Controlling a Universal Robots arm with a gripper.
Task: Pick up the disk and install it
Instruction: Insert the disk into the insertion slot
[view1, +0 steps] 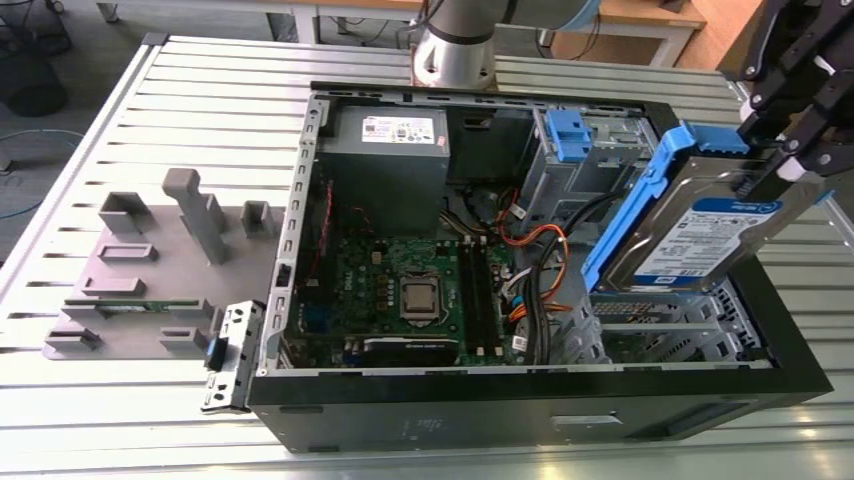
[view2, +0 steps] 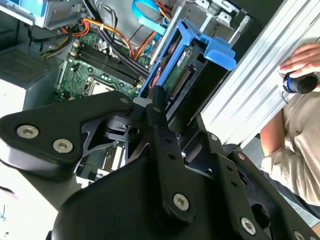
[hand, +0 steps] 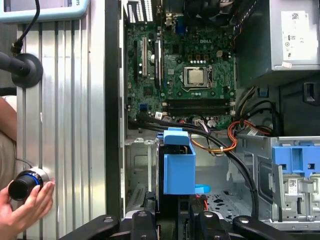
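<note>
On the exterior view's left, a grey holder block (view1: 134, 260) on the slatted counter (view1: 200, 110). In the middle, an open computer case (view1: 534, 410) lying flat, circuit board (view1: 414, 290) and grey power box (view1: 387, 150) inside. Further right, the disk (view1: 707, 240) in its blue frame, tilted, raised over the case's right end. Jaws clamped tight on the disk's upper edge. In the first wrist view, a person's hand (hand: 30, 202) beside the case, around a small black knob (hand: 22, 184).
</note>
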